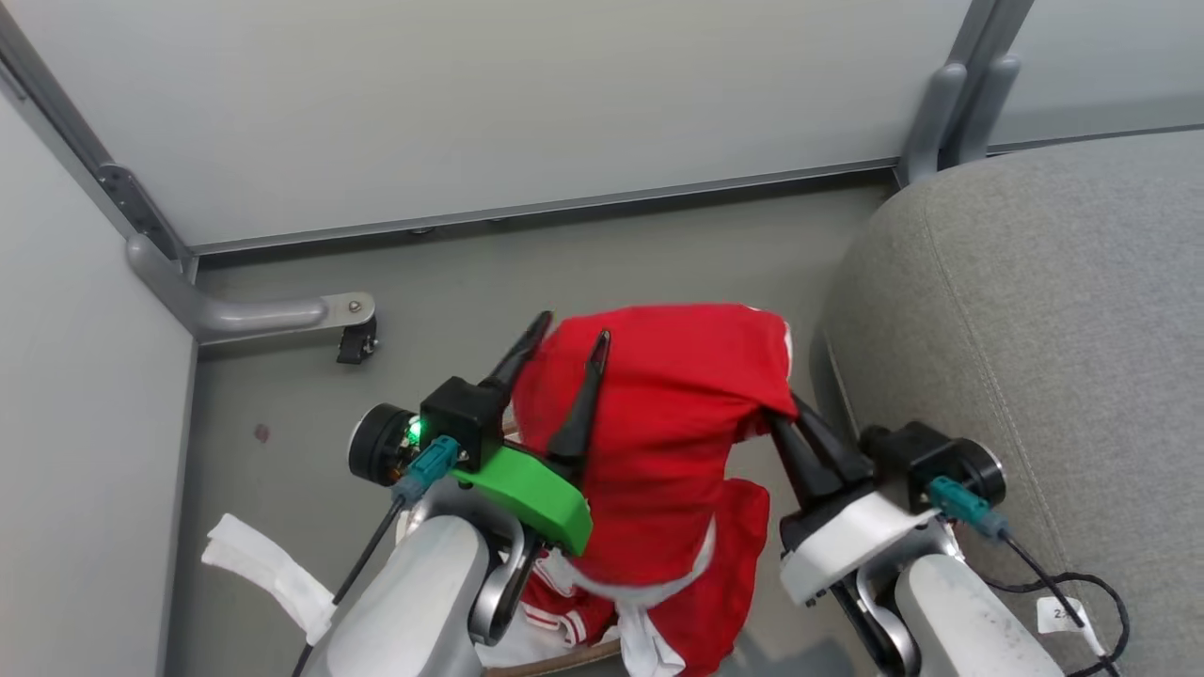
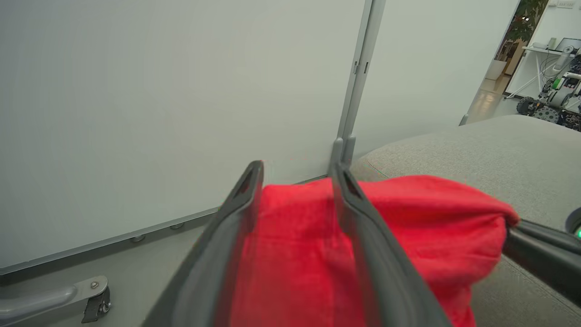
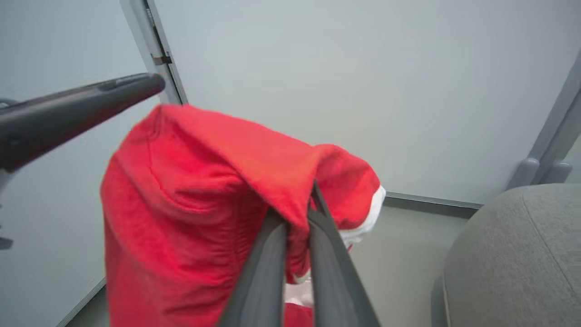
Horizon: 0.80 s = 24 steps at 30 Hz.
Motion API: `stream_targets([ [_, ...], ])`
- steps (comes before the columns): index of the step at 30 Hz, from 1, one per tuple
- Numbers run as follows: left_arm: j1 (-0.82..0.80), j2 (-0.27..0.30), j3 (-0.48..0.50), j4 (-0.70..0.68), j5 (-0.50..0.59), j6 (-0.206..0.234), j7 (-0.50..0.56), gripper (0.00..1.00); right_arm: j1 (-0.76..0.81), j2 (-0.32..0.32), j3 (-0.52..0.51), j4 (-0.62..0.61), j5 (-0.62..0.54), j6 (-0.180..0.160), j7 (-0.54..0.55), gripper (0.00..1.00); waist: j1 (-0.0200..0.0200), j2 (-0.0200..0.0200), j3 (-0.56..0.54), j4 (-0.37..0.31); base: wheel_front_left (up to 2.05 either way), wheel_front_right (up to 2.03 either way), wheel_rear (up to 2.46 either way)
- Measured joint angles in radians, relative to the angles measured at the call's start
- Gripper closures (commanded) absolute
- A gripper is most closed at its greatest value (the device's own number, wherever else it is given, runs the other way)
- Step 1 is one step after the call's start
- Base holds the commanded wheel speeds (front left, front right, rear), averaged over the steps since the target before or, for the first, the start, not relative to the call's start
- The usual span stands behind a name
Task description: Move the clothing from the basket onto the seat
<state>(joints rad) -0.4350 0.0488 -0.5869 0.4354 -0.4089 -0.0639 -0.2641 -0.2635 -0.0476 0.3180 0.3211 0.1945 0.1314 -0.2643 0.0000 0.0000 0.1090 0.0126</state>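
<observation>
Red garment (image 1: 668,404) hangs from right end effector (image 1: 785,411), clenched on it; left end effector (image 1: 573,326) spread around it; seat (image 1: 1035,310) lies just rightward.

The clothing (image 1: 668,414) sits mid-frame, with the left gripper (image 1: 573,326) at its left and the right gripper (image 1: 788,410) at its right. The seat (image 1: 1053,329) lies farther right.

The grey floor (image 1: 564,254) is edged by pale partitions, whose wheeled foot (image 1: 282,315) is rested on it. A grey seat (image 1: 1035,310) is stood at its right side, and a strip of white fabric (image 1: 268,564) is laid at lower left.
</observation>
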Motion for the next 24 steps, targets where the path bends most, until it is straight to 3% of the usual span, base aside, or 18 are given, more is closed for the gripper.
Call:
stream_targets([
  [9, 0.037, 0.004, 0.078, 0.043, 0.065, -0.024, 0.0, 0.0, 0.037, -0.001, -0.067, -0.218, 0.116, 0.0, 0.0, 1.0, 0.0, 0.0, 0.01, -0.092, 0.0, 0.0, 0.0],
  [24, 0.098, 0.019, 0.191, 0.031, 0.16, -0.05, 0.0, 0.0, 0.043, -0.001, -0.158, -0.321, 0.177, 0.0, 0.0, 1.0, 0.0, 0.0, 0.039, -0.35, 0.0, 0.0, 0.0],
])
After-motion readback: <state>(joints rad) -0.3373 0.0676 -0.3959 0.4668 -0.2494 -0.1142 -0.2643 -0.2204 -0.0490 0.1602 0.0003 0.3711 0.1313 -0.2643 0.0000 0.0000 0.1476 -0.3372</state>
